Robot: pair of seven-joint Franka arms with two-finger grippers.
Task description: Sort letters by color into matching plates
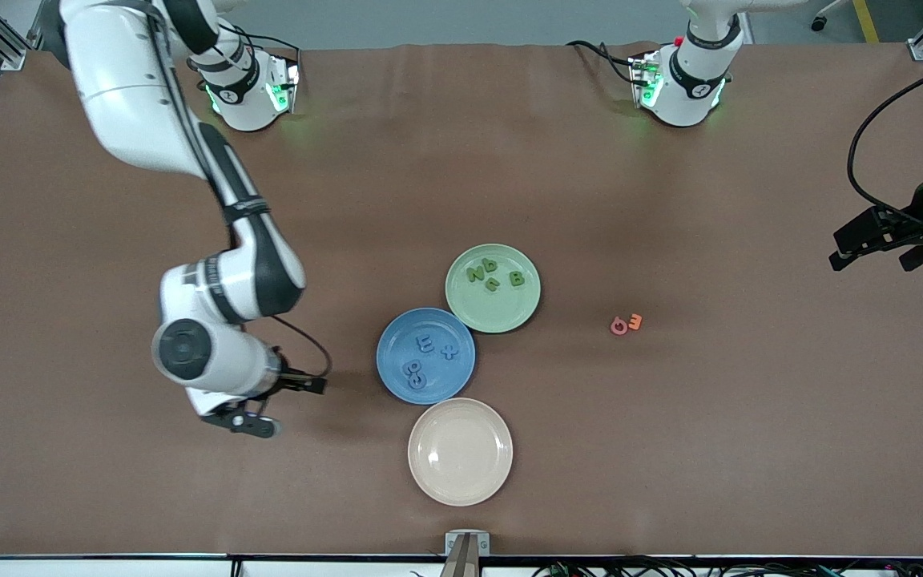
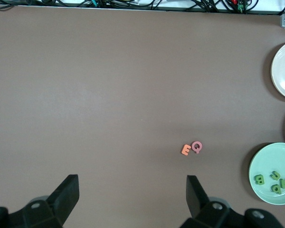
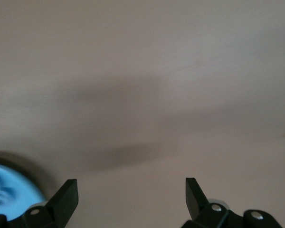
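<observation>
Nearest the camera lies a cream-beige plate, round, shallow and glossy, with nothing on it. My right gripper hangs over bare brown table covering toward my right arm's end, its two black fingers spread wide and holding nothing. Next comes the blue plate, touching the cream plate's rim and carrying the blue letters, small chunky foam-like pieces, among them an E and a plus sign. Beside it, farther from the camera and touching it, sits the pale green plate, equal in size, holding the green letters, including an N and a B, clustered near its centre. Toward my left arm's end, well apart from the plates, a pink Q and an orange E lie touching on the covering. My left gripper waits high over the bare table, fingers likewise spread and empty.
</observation>
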